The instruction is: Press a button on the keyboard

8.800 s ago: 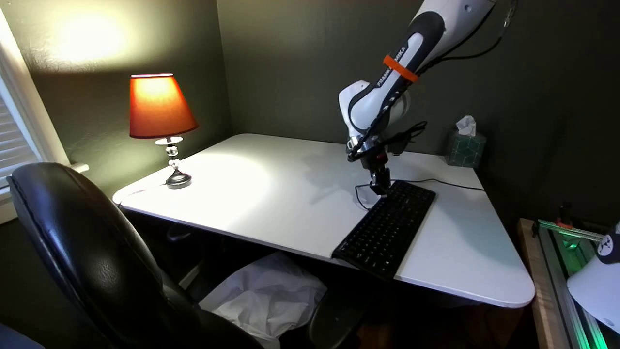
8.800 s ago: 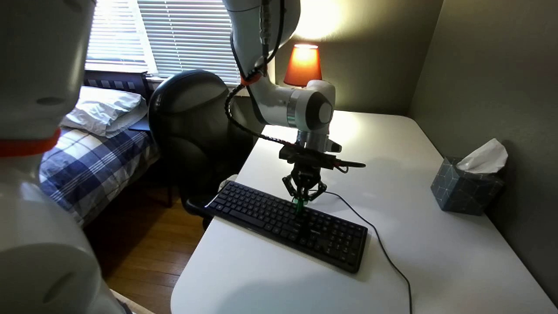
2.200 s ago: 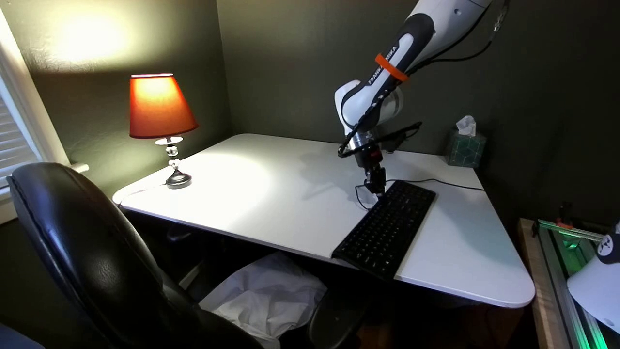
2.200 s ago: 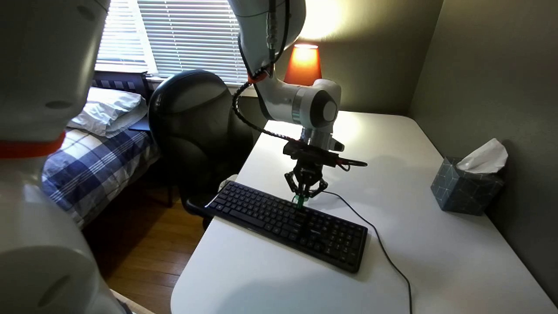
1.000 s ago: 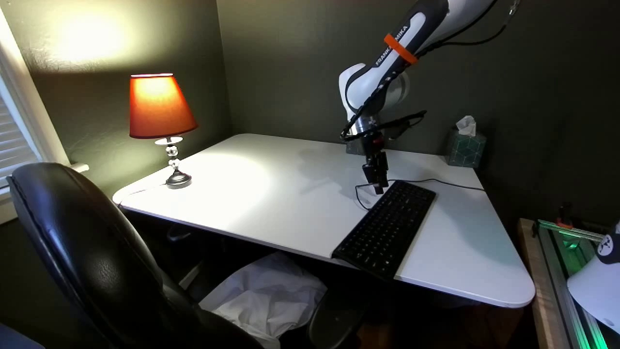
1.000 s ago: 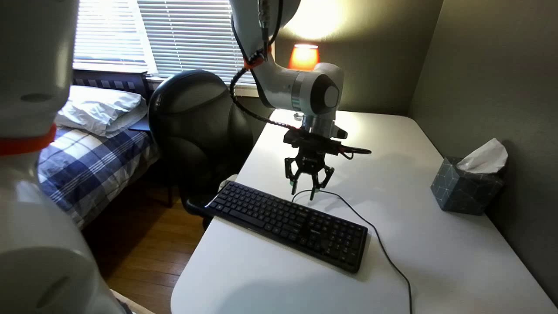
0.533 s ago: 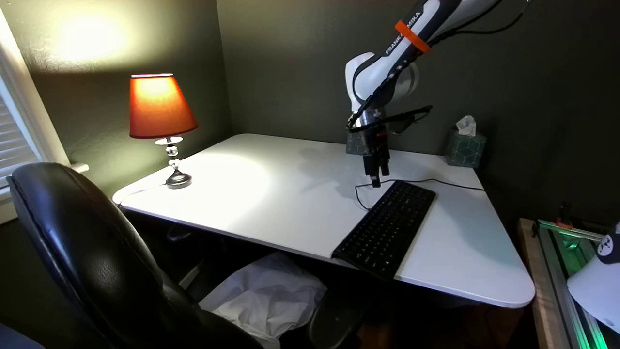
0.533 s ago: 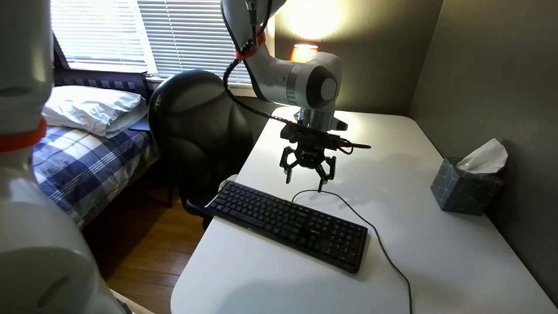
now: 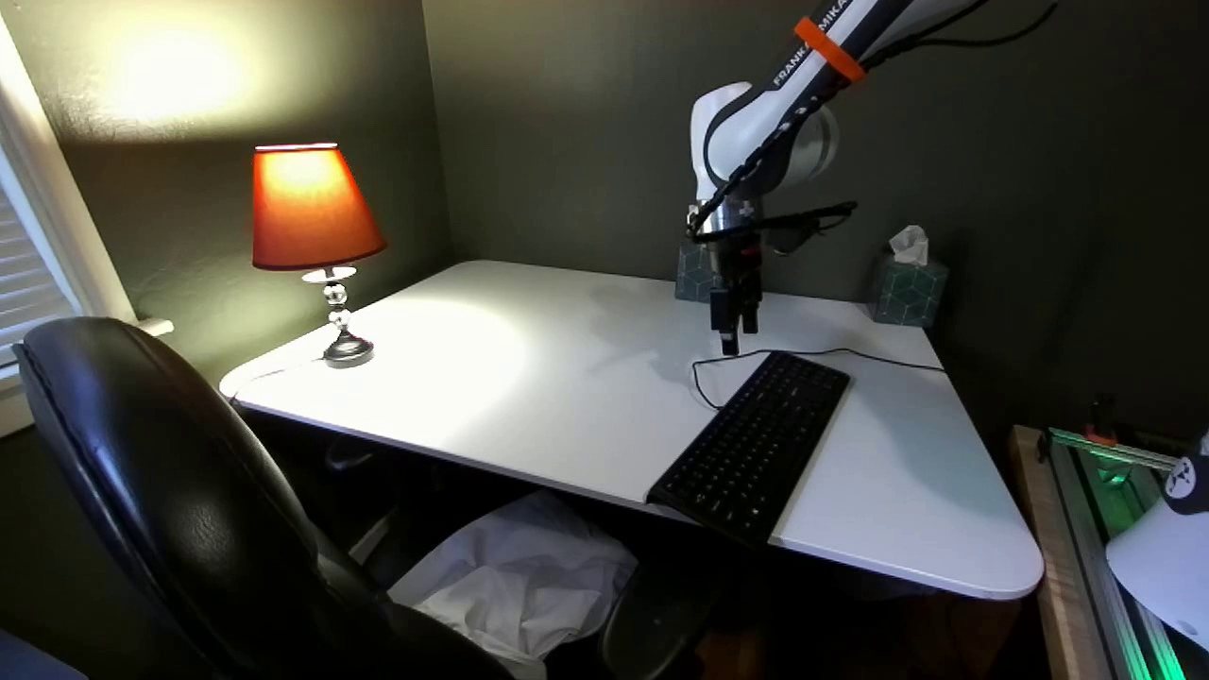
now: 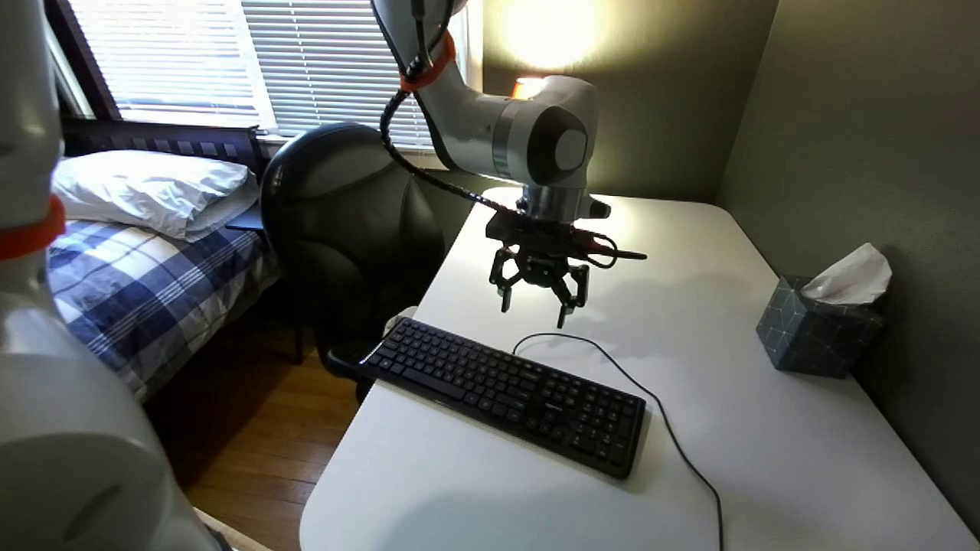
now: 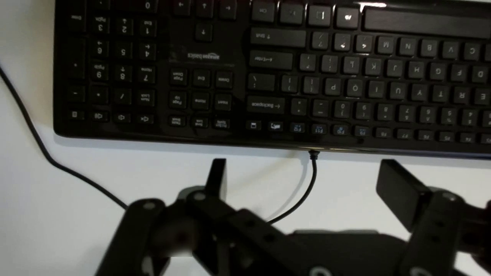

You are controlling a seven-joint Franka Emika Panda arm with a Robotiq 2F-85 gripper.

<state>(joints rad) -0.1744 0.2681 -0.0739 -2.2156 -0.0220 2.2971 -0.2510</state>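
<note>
A long, flat, glossy black rectangular keyboard (image 10: pixel 507 394) with rows of small dark keys (image 11: pixel 383 80) lies on the smooth white tabletop (image 10: pixel 781 451), the short end away from its number pad (image 11: pixel 122 73) reaching the tabletop's edge. The black two-fingered mechanical claw (image 11: pixel 302 172) hangs raised over the tabletop just outside the keyboard's rear long edge, apart from the keys, its two angular black fingers (image 11: pixel 399 193) spread wide along the line of that edge. In the wrist view, a thin black cable (image 11: pixel 313 181) leaves the same edge at a place between the fingers, then curves out of sight behind the claw. Off the keyboard's rear side, well apart from it, stands a lit table lamp (image 9: pixel 315 212) with a tapered orange-red shade. Past the number-pad end of the keyboard are a dark green, line-patterned tissue box (image 9: pixel 909 295) with a white tissue (image 9: pixel 910 246) poking up and a similar patterned box (image 9: pixel 694 274), partly covered by the white and black robot arm (image 9: pixel 746 137). Near the keyboard's opposite end is a black, high-backed chair (image 10: pixel 344 229).
</note>
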